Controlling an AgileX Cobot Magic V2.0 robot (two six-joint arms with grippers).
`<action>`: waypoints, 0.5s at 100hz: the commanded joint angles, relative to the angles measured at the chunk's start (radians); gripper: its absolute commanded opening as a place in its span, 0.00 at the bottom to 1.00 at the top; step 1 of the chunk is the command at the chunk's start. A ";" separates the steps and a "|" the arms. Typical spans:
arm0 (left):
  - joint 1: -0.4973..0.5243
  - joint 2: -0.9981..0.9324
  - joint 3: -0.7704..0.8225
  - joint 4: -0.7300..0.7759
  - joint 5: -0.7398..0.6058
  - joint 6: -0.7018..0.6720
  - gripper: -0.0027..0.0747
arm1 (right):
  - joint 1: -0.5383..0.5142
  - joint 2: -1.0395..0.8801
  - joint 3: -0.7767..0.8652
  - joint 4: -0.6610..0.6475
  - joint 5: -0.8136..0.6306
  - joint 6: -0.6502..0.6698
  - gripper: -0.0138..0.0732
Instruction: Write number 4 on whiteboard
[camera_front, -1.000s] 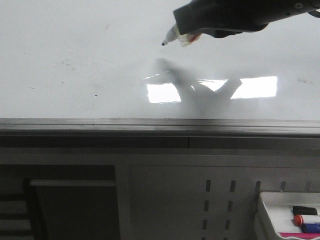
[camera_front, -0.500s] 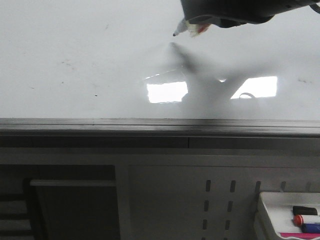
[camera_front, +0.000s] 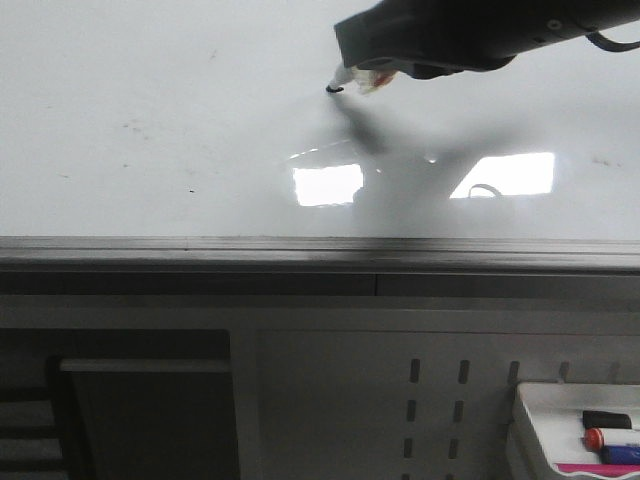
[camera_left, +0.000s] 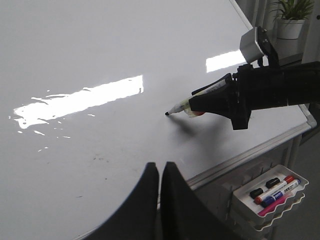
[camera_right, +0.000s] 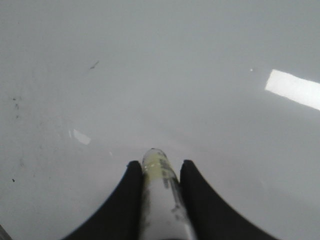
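Observation:
The whiteboard (camera_front: 150, 120) is a large glossy white board with a grey metal edge and faint dark specks. It also fills the left wrist view (camera_left: 100, 45) and the right wrist view (camera_right: 200, 75). My right gripper (camera_front: 385, 72) is shut on a white marker (camera_front: 345, 78) and holds it slanted, its black tip (camera_front: 330, 89) touching or nearly touching the board. The marker shows in the left wrist view (camera_left: 182, 106) and between the right fingers (camera_right: 161, 195). No drawn lines of the number 4 show on the board. My left gripper (camera_left: 160, 167) is shut and empty above the board's near edge.
A small white tray (camera_front: 540, 420) with several markers hangs below the board's front edge at the right; it also shows in the left wrist view (camera_left: 295, 181). Bright light reflections (camera_front: 328, 185) lie on the board. A potted plant (camera_left: 291, 20) stands beyond the far corner.
My right gripper rose and shifted right with the marker, then came back left and down, so the tip is now at the board surface. The left gripper has not visibly moved.

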 joint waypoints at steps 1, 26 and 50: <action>0.003 0.012 -0.025 -0.033 -0.065 -0.012 0.01 | -0.001 0.007 -0.024 0.021 -0.003 -0.006 0.09; 0.003 0.012 -0.025 -0.033 -0.065 -0.012 0.01 | 0.136 0.064 -0.041 0.021 0.003 -0.006 0.09; 0.003 0.012 -0.025 -0.033 -0.065 -0.012 0.01 | 0.138 0.077 -0.061 0.068 -0.016 -0.006 0.09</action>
